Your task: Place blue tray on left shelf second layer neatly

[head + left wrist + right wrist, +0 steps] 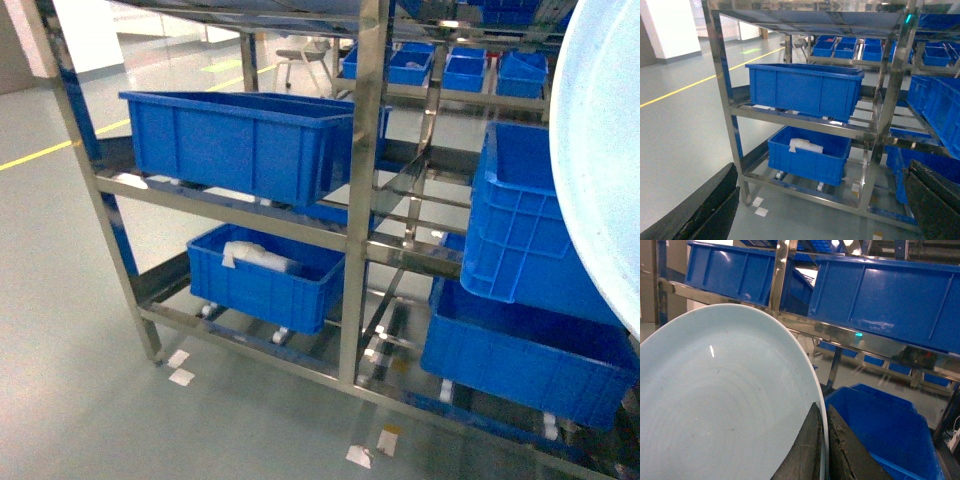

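While your right gripper (823,450) is pinching the blue tray (720,405) by its rim at the scene's right edge, the left shelf second layer (230,208) is lying leftward, crate-filled; your left gripper (820,210) is hanging released.

pale blue tray (720,405), bright-blue crates (250,140), silver shelf (362,200), black fingers (807,452)
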`<state>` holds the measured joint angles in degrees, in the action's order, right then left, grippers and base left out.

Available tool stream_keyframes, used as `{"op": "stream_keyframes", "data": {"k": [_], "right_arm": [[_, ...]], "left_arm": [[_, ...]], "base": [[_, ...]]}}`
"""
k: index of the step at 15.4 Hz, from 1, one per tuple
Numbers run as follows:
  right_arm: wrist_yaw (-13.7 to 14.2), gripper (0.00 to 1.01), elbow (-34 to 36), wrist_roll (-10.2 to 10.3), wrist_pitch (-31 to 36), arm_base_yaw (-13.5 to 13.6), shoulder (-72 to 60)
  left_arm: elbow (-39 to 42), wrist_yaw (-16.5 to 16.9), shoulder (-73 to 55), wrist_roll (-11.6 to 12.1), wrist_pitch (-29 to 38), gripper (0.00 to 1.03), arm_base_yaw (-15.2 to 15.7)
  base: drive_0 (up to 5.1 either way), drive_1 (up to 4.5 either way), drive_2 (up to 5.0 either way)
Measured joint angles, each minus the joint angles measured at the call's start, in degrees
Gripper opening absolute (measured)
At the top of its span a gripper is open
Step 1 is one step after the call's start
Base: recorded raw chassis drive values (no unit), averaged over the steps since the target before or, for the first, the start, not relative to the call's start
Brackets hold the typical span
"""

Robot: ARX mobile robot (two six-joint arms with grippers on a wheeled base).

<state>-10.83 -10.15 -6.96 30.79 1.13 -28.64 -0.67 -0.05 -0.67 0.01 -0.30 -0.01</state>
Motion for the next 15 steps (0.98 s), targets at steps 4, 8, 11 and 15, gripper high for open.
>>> {"op": "stream_keyframes", "data": {"k": [4,8,11,15], "right_arm": [[-0.2,0.02,0.0,0.0,-0.1,0.0,-0.1],[-0.1,0.02,0.0,0.0,-0.1,0.0,-0.1],[-0.1,0.02,0.0,0.0,-0.1,0.0,-0.1],[-0.1,0.02,0.0,0.0,-0.1,0.0,-0.1]], "left_arm": [[0.0,-0.1,0.0,0.0,-0.1,0.98,0.0],[0.0,0.0,0.0,0.0,0.0,0.98,0.0],[0.0,0.0,0.0,0.0,0.0,0.98,0.0],[0.0,0.0,0.0,0.0,0.0,0.98,0.0]], "base": [[-1.8,-0.80,-2.8],[-1.9,-1.90,-1.9],[-1.7,-1.65,-1.7],[-1.6,-1.55,-1.6]]}}
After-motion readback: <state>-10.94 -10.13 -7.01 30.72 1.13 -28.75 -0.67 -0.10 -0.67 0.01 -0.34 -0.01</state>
